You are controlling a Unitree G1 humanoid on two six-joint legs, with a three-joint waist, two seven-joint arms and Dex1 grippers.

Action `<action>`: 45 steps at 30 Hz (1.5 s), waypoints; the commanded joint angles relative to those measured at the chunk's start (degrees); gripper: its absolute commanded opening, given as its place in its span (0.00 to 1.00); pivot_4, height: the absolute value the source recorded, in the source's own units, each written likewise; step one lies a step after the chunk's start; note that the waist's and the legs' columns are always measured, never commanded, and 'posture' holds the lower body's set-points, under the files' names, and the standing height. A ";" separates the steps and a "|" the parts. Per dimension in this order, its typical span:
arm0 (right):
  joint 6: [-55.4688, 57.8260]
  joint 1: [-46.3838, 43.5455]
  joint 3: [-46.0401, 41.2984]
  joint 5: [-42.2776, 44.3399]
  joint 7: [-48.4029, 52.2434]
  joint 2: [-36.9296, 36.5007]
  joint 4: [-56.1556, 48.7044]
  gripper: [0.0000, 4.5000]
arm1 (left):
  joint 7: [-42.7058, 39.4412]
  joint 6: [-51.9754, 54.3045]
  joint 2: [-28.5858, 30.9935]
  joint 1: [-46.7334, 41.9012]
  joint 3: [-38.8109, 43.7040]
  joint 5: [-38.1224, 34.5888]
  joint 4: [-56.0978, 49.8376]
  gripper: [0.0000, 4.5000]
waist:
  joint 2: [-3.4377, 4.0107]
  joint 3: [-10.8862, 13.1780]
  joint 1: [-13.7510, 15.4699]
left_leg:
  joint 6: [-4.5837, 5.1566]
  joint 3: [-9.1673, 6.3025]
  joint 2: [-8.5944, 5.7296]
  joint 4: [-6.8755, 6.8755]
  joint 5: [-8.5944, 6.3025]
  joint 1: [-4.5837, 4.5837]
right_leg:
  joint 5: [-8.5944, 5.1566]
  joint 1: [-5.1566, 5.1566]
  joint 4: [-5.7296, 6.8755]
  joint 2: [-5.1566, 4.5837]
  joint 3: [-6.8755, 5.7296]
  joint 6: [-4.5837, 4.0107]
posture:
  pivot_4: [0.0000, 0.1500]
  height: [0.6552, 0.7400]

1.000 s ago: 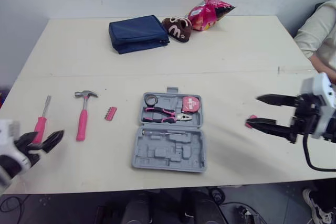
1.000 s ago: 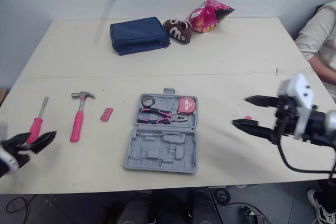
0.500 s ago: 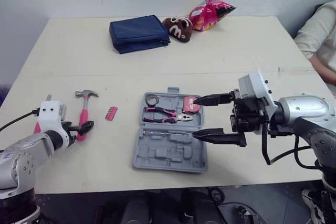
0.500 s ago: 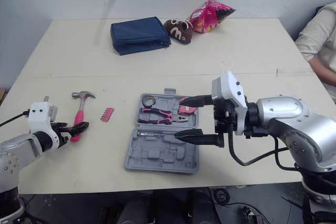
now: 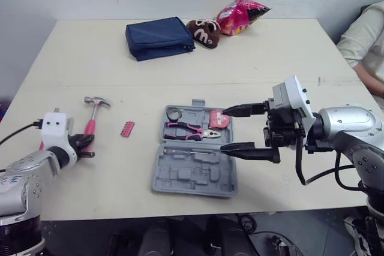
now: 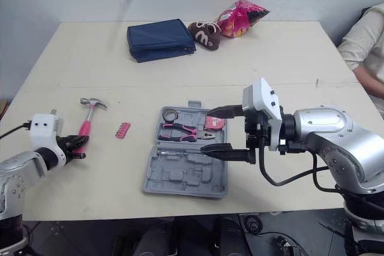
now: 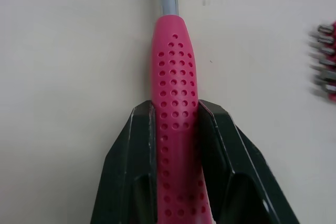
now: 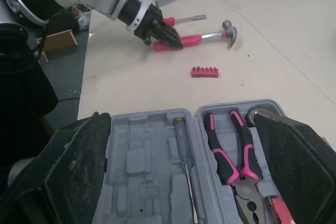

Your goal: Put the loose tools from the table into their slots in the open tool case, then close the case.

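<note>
At the table's (image 5: pixel 270 58) left side, the left gripper (image 5: pixel 83 146) has its jaws clamped on the pink hammer (image 5: pixel 90 125); the left wrist view shows both fingers pressed against the dotted handle. The right gripper (image 5: pixel 224 130) hovers over the right edge of the open tool case (image 5: pixel 180 179), jaws spread wide. Pliers (image 5: pixel 189 130) and a tape measure (image 5: pixel 217 119) sit in the case's far half. The right wrist view reveals a pink screwdriver (image 8: pixel 184 20) lying beyond the hammer. A pink bit strip (image 5: pixel 126 129) lies between the hammer and the case.

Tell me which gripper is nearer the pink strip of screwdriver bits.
Left. The left gripper, shut on the pink-handled hammer, is just left of the bit strip; the right gripper, open, is over the grey plastic tool case, farther to its right.
</note>
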 commanded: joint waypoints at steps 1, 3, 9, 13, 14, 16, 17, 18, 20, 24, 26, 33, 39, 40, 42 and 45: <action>-0.88 2.65 -2.87 -0.11 1.42 -2.49 -1.23 1.00 | -10.04 -7.10 5.79 -1.69 -0.92 -1.65 -5.70 0.10 | -0.07 0.00 0.09 | 0.01 0.00 -0.01 0.00 -0.01 0.00 | 0.00 0.00 0.00 -0.01 0.01 0.00 | 1.00 1.00; -0.99 5.34 -4.11 -0.47 2.36 -4.57 -1.52 1.00 | -16.80 -9.72 9.24 -3.09 -5.44 -3.02 -8.90 0.10 | -0.10 0.00 0.52 | 0.02 -0.05 -0.02 0.00 -0.02 -0.07 | 0.00 0.01 -0.03 -0.02 -0.05 0.00 | 1.00 1.00; 0.73 14.82 -9.84 1.18 2.34 -8.45 -4.92 1.00 | -37.43 -10.87 16.32 -10.22 -22.60 -8.81 -16.86 0.10 | -0.05 0.03 0.08 | 0.21 0.03 -0.17 0.04 -0.09 -0.10 | 0.12 0.11 -0.08 -0.12 0.04 0.21 | 1.00 1.00; 2.04 21.22 -13.29 2.49 0.92 -9.21 -8.15 1.00 | -42.65 -10.33 14.72 -18.37 -32.26 -8.35 -15.62 0.10 | -0.03 0.04 -0.12 | 0.08 0.14 0.02 0.04 -0.02 -0.06 | 0.11 0.07 -0.05 0.24 0.12 0.20 | 1.00 1.00; 2.32 22.87 -14.07 2.77 0.58 -9.30 -9.08 1.00 | -43.51 -10.24 13.82 -20.48 -35.04 -7.37 -14.65 0.10 | -0.02 0.05 -0.05 | 0.04 0.16 0.03 0.07 0.01 -0.03 | 0.10 0.06 -0.10 0.32 0.17 0.18 | 1.00 1.00; 2.96 25.62 -15.73 3.46 -0.09 -9.45 -10.70 1.00 | -45.81 -11.46 12.71 -24.09 -40.86 -3.91 -12.20 0.10 | -0.02 0.05 0.09 | 0.00 0.19 0.03 0.08 0.04 0.11 | 0.09 0.08 -0.06 0.61 0.32 0.16 | 1.00 1.00; 3.35 26.67 -16.47 3.86 -0.51 -9.51 -11.46 1.00 | -47.18 -12.53 12.44 -25.61 -43.61 -1.90 -10.86 0.10 | -0.01 0.05 0.27 | 0.00 0.17 0.04 0.10 0.06 0.11 | 0.09 0.08 -0.02 0.74 0.39 0.16 | 1.00 1.00; 3.67 27.62 -17.33 4.24 -0.92 -9.54 -12.03 1.00 | -48.34 -13.26 11.85 -27.18 -46.08 -0.19 -9.29 0.10 | -0.01 0.05 0.34 | 0.00 0.15 0.03 0.12 0.06 0.10 | 0.09 0.08 -0.02 0.80 0.43 0.16 | 1.00 1.00; 3.98 28.91 -18.53 4.77 -1.84 -9.53 -12.77 1.00 | -49.21 -13.95 10.58 -29.41 -49.31 2.70 -6.26 0.10 | -0.02 0.05 0.30 | 0.02 0.17 0.03 0.13 0.06 0.08 | 0.09 0.07 -0.01 0.85 0.50 0.16 | 1.00 1.00; 3.85 30.63 -19.82 4.65 -3.26 -9.30 -13.47 1.00 | -50.14 -17.13 8.06 -31.16 -51.87 6.82 -1.13 0.10 | -0.02 0.05 0.32 | 0.06 0.20 0.03 0.16 0.04 0.04 | 0.09 0.04 -0.02 0.87 0.55 0.16 | 1.00 1.00; 3.31 31.42 -20.08 4.14 -3.71 -9.16 -13.51 1.00 | -50.71 -18.41 6.85 -31.75 -52.91 8.48 0.31 0.10 | -0.02 0.05 0.39 | 0.06 0.17 0.03 0.19 0.05 0.03 | 0.09 0.05 -0.02 0.86 0.52 0.16 | 1.00 1.00; 1.73 31.67 -18.69 3.41 -5.17 -8.47 -13.33 1.00 | -53.31 -19.05 4.91 -33.06 -55.36 12.38 0.96 0.10 | -0.02 0.05 0.30 | 0.11 0.17 0.02 0.27 0.04 0.01 | 0.10 0.05 0.02 0.85 0.53 0.18 | 1.00 1.00; 0.36 31.44 -17.43 2.38 -5.58 -8.09 -12.65 1.00 | -54.46 -18.80 4.58 -33.13 -55.50 14.25 0.85 0.10 | -0.02 0.05 0.35 | 0.11 0.16 0.02 0.29 0.05 0.02 | 0.10 0.07 0.03 0.85 0.53 0.19 | 1.00 1.00; 0.11 31.38 -17.18 2.21 -5.67 -7.99 -12.54 1.00 | -54.47 -18.56 4.44 -33.24 -55.44 14.42 0.89 0.10 | -0.02 0.05 0.35 | 0.11 0.16 0.02 0.29 0.05 0.02 | 0.10 0.07 0.04 0.85 0.53 0.18 | 1.00 1.00; -0.27 31.21 -16.68 1.91 -5.96 -7.78 -12.46 1.00 | -54.74 -18.59 4.61 -33.41 -55.43 15.00 1.09 0.10 | -0.02 0.05 0.35 | 0.11 0.16 0.02 0.30 0.05 0.02 | 0.10 0.07 0.04 0.85 0.53 0.19 | 1.00 1.00; -0.65 31.21 -16.19 1.60 -6.15 -7.53 -12.47 1.00 | -55.07 -18.74 4.71 -33.23 -55.16 15.45 1.38 0.10 | -0.02 0.05 0.36 | 0.11 0.16 0.02 0.31 0.05 0.02 | 0.10 0.07 0.05 0.85 0.52 0.19 | 1.00 1.00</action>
